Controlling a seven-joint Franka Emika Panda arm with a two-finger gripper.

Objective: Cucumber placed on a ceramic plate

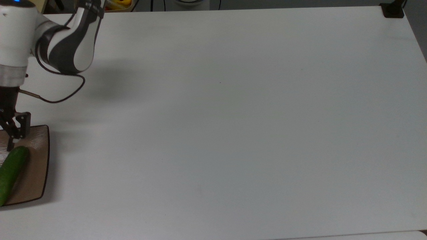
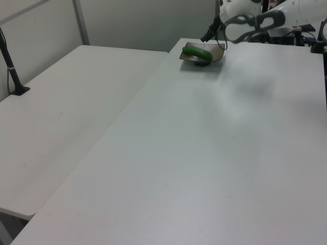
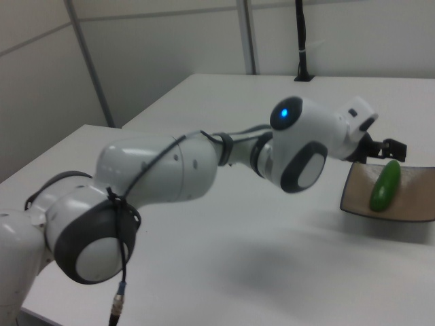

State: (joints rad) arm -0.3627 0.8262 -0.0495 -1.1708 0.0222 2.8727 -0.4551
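Cucumber [image 1: 11, 172] is lying flat on the plate [image 1: 37, 173], running diagonally, near the top view's left edge. I'm reading it as released: pincer [image 1: 12, 133] is hanging well above the plate's far edge, jaws parted, gripping nothing, clear of the cucumber. Plate is sitting at the worktop [image 1: 233, 126] edge.

Handling, my guess: cucumber is looking light, stiff, glossy, so probably slippery and prone to rolling on the glazed plate. If I'm regrasping, I'm taking it mid-length, across the narrow width. Plate looks breakable, so I'm avoiding knocks. Placement looks done.
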